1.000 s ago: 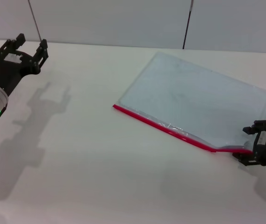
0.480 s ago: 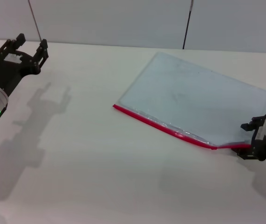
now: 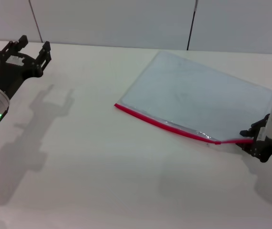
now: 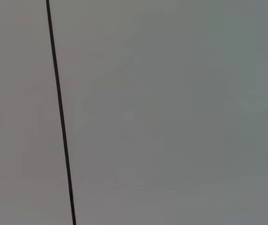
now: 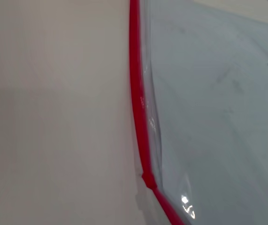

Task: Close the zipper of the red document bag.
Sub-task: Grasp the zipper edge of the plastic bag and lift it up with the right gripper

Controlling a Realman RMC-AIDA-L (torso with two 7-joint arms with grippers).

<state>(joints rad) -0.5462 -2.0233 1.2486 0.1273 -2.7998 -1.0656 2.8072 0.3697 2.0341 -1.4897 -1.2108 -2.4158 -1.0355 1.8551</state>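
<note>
The red document bag (image 3: 197,98) lies flat on the white table (image 3: 93,162), right of centre, a pale blue-grey translucent pouch. Its zipper (image 3: 162,124) is the red strip along the near long edge. The strip bends at a kink (image 3: 216,141) and runs on to my right gripper (image 3: 253,142), which is closing on that end at the bag's near right corner. The right wrist view shows the zipper (image 5: 137,108) close up beside the bag (image 5: 218,103), with a small lump (image 5: 148,180) on the strip. My left gripper (image 3: 27,51) hangs open at the far left, well away from the bag.
A grey panelled wall (image 3: 126,21) with dark seams runs behind the table. The left wrist view shows only the wall and one seam (image 4: 61,117). The left arm's shadow (image 3: 35,129) falls on the table's left half.
My right gripper has moved away from the table's near edge with the zipper end, and the bag's near right corner and the kink have shifted with it. The left arm has barely moved.
</note>
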